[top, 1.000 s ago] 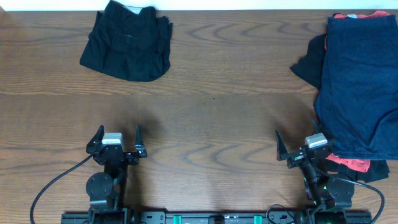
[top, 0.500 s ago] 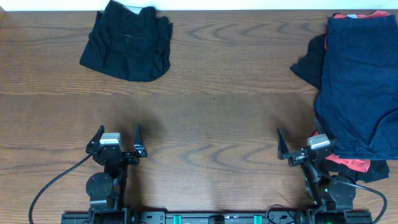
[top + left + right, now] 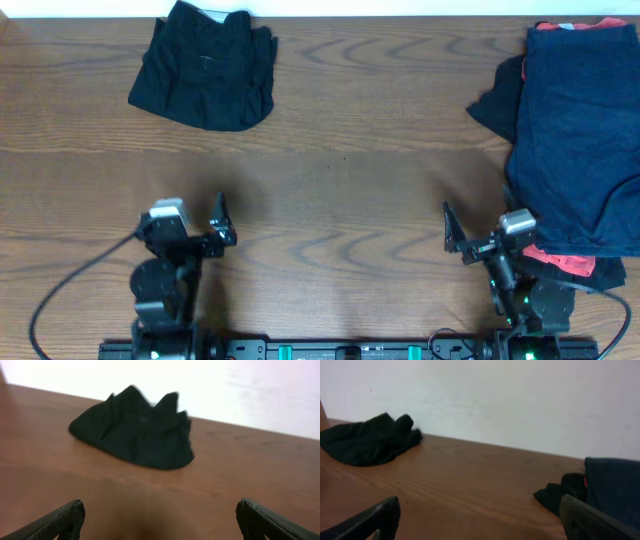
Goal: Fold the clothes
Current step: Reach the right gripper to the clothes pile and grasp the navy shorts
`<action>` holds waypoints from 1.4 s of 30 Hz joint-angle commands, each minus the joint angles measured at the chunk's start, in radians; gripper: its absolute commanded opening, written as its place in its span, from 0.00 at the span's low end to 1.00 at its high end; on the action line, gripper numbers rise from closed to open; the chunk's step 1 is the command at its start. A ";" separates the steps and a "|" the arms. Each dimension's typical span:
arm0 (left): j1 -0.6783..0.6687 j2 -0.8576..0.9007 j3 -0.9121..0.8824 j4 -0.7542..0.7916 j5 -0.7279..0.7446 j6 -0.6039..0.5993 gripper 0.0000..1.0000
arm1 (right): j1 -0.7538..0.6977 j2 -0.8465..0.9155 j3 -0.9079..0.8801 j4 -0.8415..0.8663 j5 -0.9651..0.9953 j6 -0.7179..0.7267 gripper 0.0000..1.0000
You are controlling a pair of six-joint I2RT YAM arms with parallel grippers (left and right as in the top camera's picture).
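Unfolded navy-and-black pile point(image 3: 580, 130) lay at your right, over a coral-red item point(image 3: 560, 262), seemingly staged as supply; a black garment point(image 3: 205, 70) sat far left, apparently set aside. Your left gripper point(image 3: 185, 222) and right gripper point(image 3: 483, 232) stood spread wide, holding nothing

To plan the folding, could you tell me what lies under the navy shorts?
Beneath the navy shorts, a coral-red item shows at the near edge, a black piece at the left; anything else is covered.
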 commanded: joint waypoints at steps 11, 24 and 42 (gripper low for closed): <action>-0.010 0.712 0.666 -0.028 0.341 -0.012 0.98 | 0.002 0.706 0.651 -0.031 -0.140 -0.093 0.99; -0.161 1.319 1.221 -0.349 0.399 -0.008 0.98 | -0.135 1.444 1.575 -0.846 -0.194 -0.267 0.99; -0.173 1.556 1.214 -0.419 0.431 -0.019 1.00 | -0.187 1.862 1.677 -0.650 0.425 -0.230 0.87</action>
